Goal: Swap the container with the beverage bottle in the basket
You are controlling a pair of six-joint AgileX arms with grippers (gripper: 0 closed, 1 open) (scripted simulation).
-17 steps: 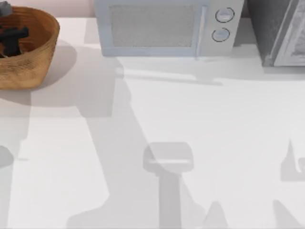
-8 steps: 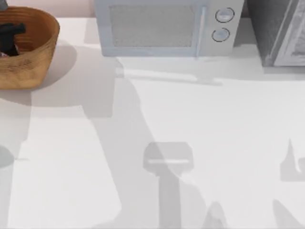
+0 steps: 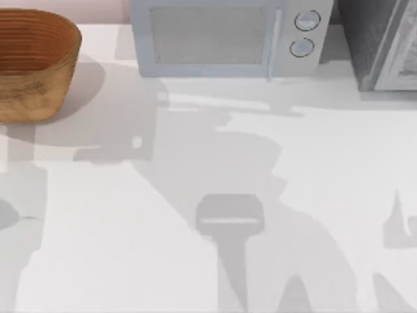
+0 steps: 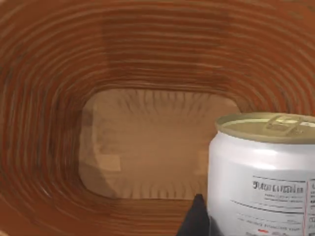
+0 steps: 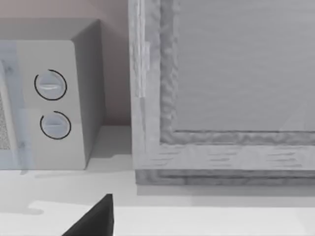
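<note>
Top view: the basket (image 3: 32,62) stands at the far left corner of the counter (image 3: 260,195), left of a microwave (image 3: 225,36). Left wrist view: we look down into the basket's (image 4: 147,59) ribbed interior. The beverage bottle (image 4: 263,172), white with a tan-gold top, is upright close to the camera, a dark fingertip (image 4: 194,219) of our left end effector beside it; whether it is grasping, we cannot tell. Right wrist view: a fingertip (image 5: 93,219) of our right end effector faces the microwave (image 5: 49,103) and a grey cabinet (image 5: 221,88); its grip we cannot tell.

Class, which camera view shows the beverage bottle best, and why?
The left wrist view: the beverage bottle fills the foreground, gold top and label visible, above the basket floor. The top view shows the basket at the table's left.
</note>
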